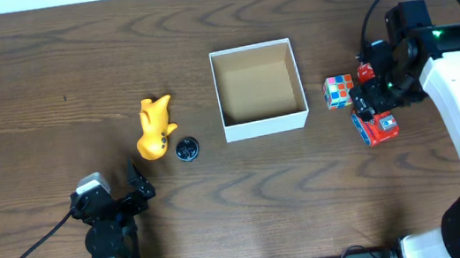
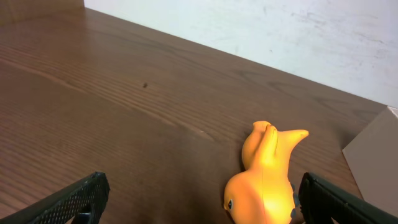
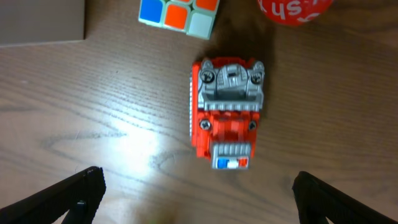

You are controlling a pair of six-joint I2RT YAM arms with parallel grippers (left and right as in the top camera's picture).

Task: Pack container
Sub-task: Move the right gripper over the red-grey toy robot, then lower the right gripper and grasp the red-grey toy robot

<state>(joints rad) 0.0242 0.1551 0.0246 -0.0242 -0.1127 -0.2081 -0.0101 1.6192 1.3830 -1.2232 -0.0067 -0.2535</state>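
Note:
The container (image 1: 265, 125), a square white box with a brown inside, stands empty at the table's middle. Its corner shows in the left wrist view (image 2: 372, 150) and in the right wrist view (image 3: 37, 22). A yellow animal toy (image 1: 156, 127) lies left of it, with a small black round thing (image 1: 186, 149) beside it. My left gripper (image 1: 137, 187) is open and empty, just short of the toy animal, its fingers (image 2: 202, 205) wide apart. My right gripper (image 1: 374, 96) hangs open above a red toy truck (image 1: 377, 126), which lies ahead of the fingers (image 3: 199, 199) in the right wrist view (image 3: 227, 112).
A colour puzzle cube (image 1: 339, 91) sits right of the container and shows in the right wrist view (image 3: 180, 14). A red round object with white lettering (image 3: 292, 9) lies beyond the truck. The wooden table (image 1: 46, 82) spreads bare on the left.

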